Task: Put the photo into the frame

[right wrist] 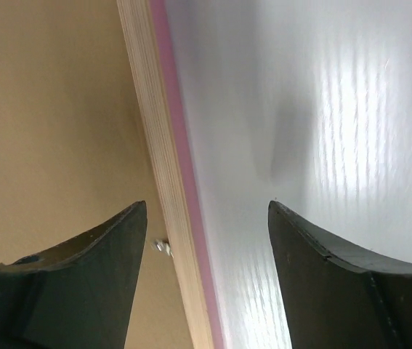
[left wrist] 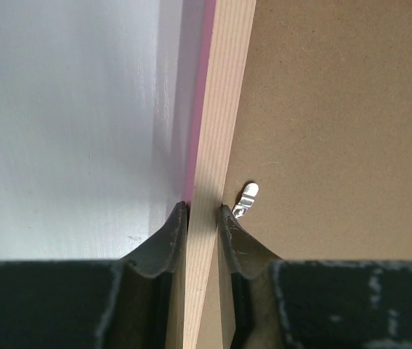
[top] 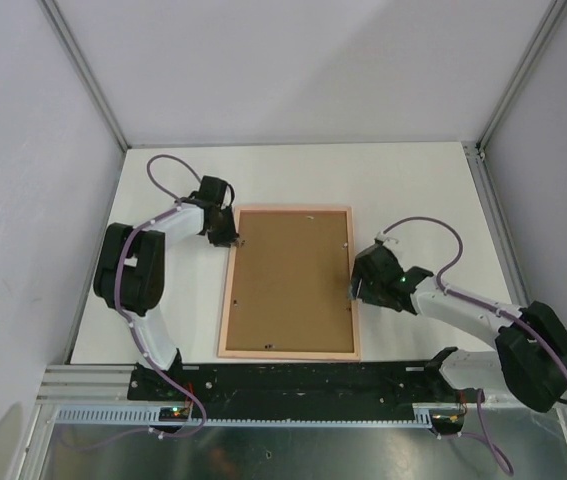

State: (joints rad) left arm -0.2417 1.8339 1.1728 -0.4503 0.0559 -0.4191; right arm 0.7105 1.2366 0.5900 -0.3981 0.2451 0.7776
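We find the frame (top: 288, 354) lying flat and back side up on the white tabletop (top: 413, 190), roughly midway between the two arms, its long sides running away from the bases. A brown board (top: 291, 282) fills the frame's opening.

Left tool (left wrist: 203, 211): narrow, clamped on the frame's left rail close to the far left corner. In the left wrist view one finger (left wrist: 162, 243) sits on the outer, tabletop side of the pale wood rail and the other on the board side, and both tips touch the rail. A small metal clip (left wrist: 247, 198) lies on the board just beside the inner fingertip. A pink edge shows along the rail's outer face.

Right tool (right wrist: 207, 207): wide, holding nothing. It stands over the frame's right rail about halfway along that side. In the right wrist view the fingers straddle the rail, one above the board, the other above bare tabletop, both apart from the wood. A second clip (right wrist: 162, 247) is partly visible near the inner finger.

From these views we cannot tell whether the right fingertips touch the surfaces below them.
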